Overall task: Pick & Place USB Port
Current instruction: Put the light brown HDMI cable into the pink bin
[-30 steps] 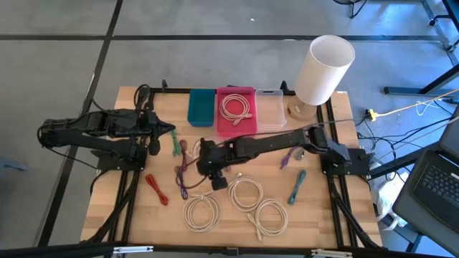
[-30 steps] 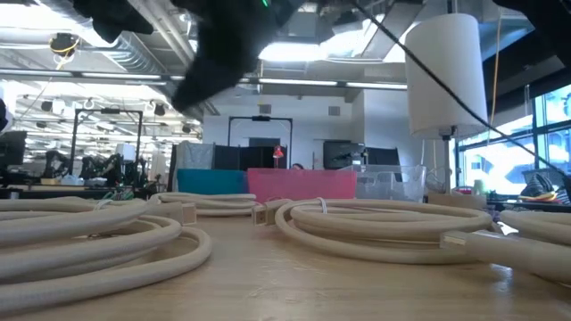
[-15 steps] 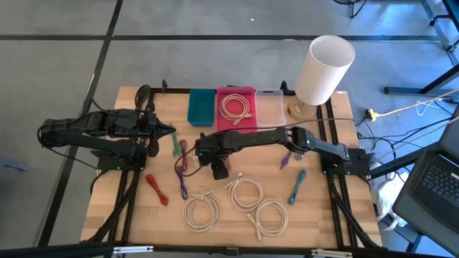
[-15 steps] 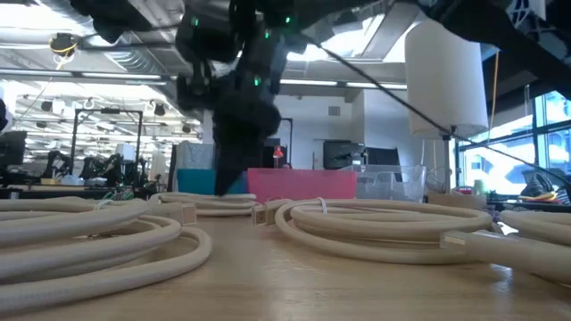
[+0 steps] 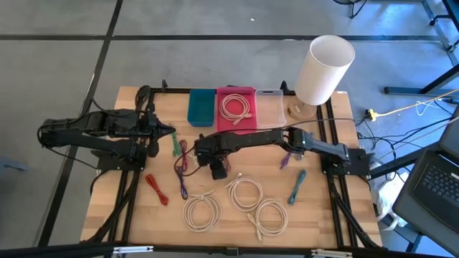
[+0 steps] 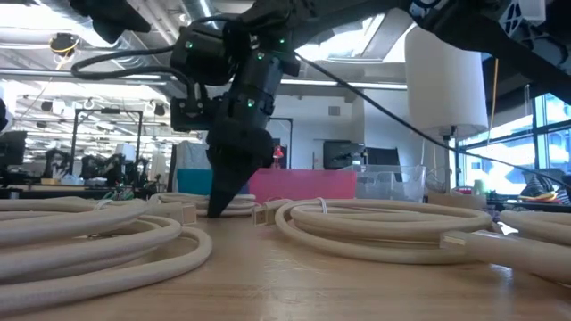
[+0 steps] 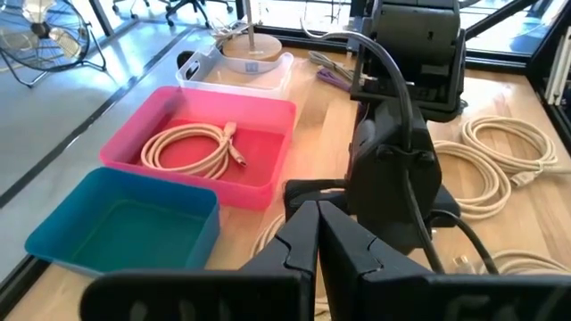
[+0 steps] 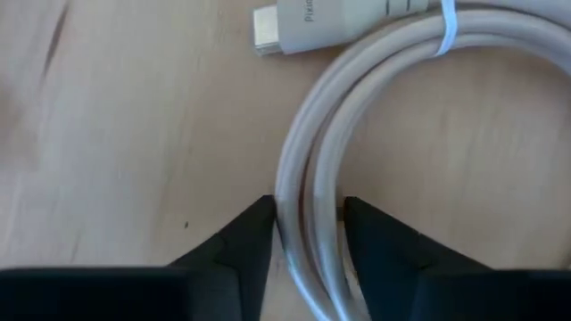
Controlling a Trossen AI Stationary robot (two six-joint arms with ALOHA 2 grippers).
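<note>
- The wooden desk [image 5: 136,215] carries a row along its far edge: teal plastic bin [image 5: 201,106], pink plastic bin [image 5: 247,127], clear plastic bin [image 5: 270,107], then a white cylindrical lamp [image 5: 324,69] at the right.
- A cream coiled cable [image 5: 236,107] lies in the pink bin.
- Three cream cable coils [image 5: 246,192] lie near the front edge.
- A red cable [image 5: 156,188] lies front-left and a teal cable [image 5: 297,186] to the right.
- My right jaws stand mid-desk before the pink bin, either side of a cream cable loop [image 8: 303,205].
- My left jaws wait at the left side.
</note>
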